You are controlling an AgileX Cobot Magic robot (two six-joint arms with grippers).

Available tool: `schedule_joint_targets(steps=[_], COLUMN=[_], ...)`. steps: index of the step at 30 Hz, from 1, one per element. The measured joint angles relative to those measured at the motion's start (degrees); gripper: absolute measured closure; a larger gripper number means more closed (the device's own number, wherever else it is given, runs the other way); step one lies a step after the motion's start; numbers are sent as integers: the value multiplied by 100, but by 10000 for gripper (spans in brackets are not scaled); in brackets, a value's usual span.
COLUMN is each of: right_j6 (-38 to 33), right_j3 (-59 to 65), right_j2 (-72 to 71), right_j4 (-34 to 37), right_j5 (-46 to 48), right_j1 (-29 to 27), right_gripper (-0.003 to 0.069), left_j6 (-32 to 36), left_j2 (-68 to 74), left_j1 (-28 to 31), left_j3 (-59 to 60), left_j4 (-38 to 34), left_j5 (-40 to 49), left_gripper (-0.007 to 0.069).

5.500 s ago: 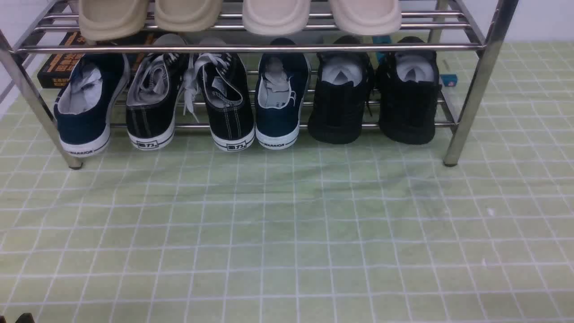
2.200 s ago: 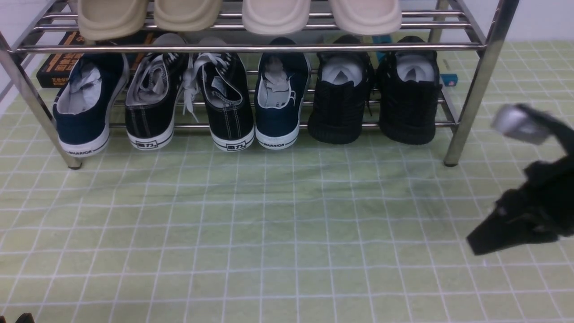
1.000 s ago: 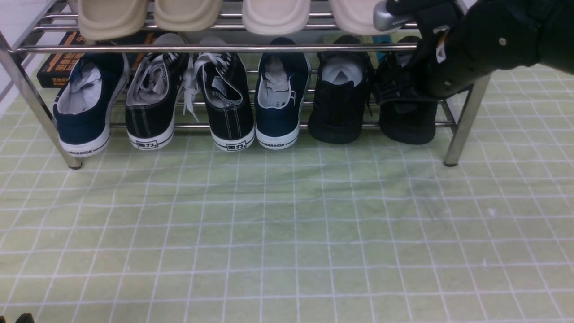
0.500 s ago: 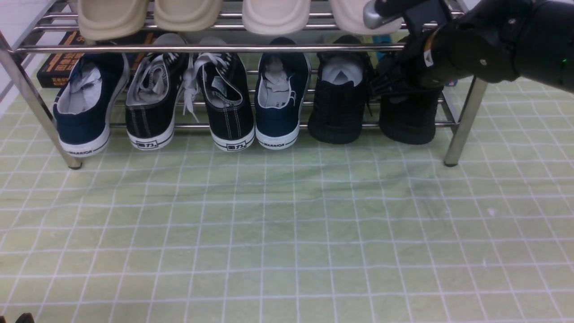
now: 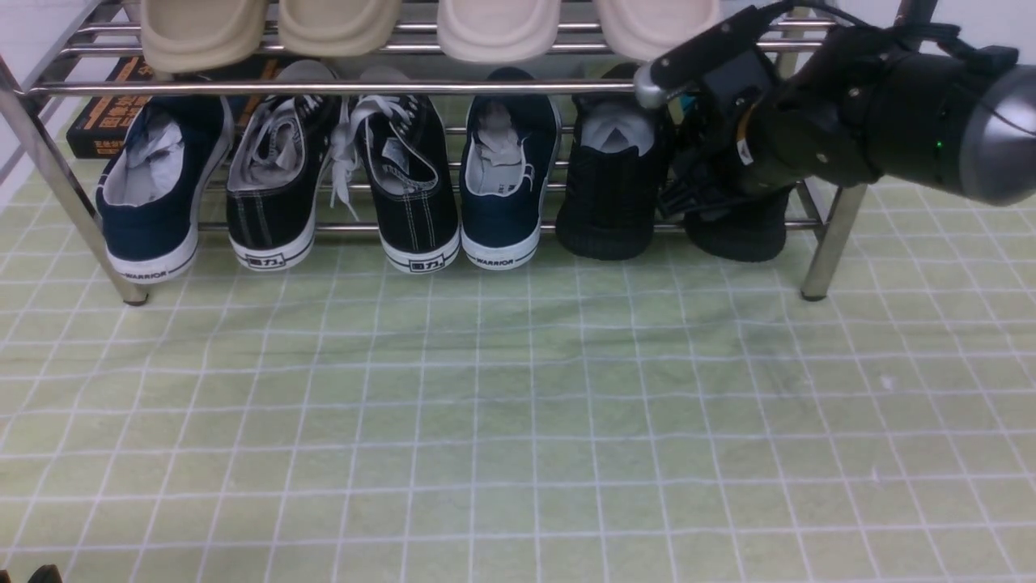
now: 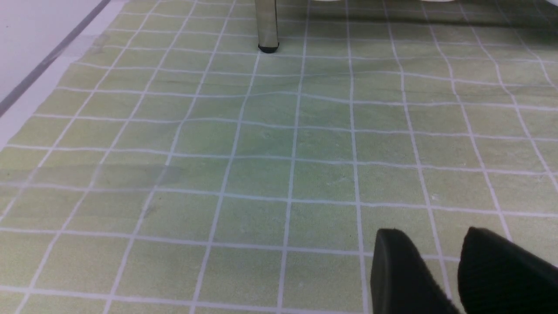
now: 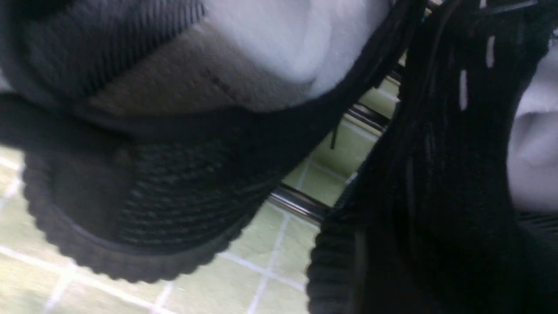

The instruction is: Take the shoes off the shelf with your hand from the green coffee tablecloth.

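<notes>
**A:** Start at the right jaws. Have they got anything?

**B:** Can't tell. The right gripper (image 5: 701,188) is pushed in at the heel opening of the right-hand shoe (image 5: 740,236), and its own black body hides how the jaws stand. The wrist camera shows black knit, a ridged sole and white paper stuffing (image 7: 279,39).

**A:** Where's the pair?

**B:** The black mesh shoes (image 5: 609,202) sit on the lower tier of the shelf (image 5: 842,219), heels towards us. One is at the jaws and its mate is just beside them, to the left.

**A:** And the arm?

**B:** The right arm (image 5: 882,121) comes in from the right, nearly level and dipping slightly towards the gripper. A black bar with a silver tip (image 5: 650,91) juts up and to the left, across the upper rail.

**A:** Any writing?

**B:** There's a small white-and-orange mark (image 5: 740,151) on the wrist, too small to read. Left of the jaws, the navy sneaker (image 5: 503,186) has "WARRIOR" on its heel. The black canvas sneakers (image 5: 409,194) beyond it carry a boxed Chinese mark.

**A:** The other arm?

**B:** The left gripper (image 6: 431,244) is low over the green tablecloth (image 5: 518,421), with its fingers (image 6: 394,270) parted and cloth showing between them.
</notes>
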Motion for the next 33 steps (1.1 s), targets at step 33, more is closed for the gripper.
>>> schedule_joint_targets(steps=[33], right_j6=[-1741], right_j3=[3], right_j2=[-2353], right_j4=[2603], right_j5=[3914], right_j1=[2554], right_gripper=[650], left_j6=[0], left_j2=[-5], left_j1=[11], left_j3=[0], left_j4=[0], left_j5=[0], left_gripper=[382])
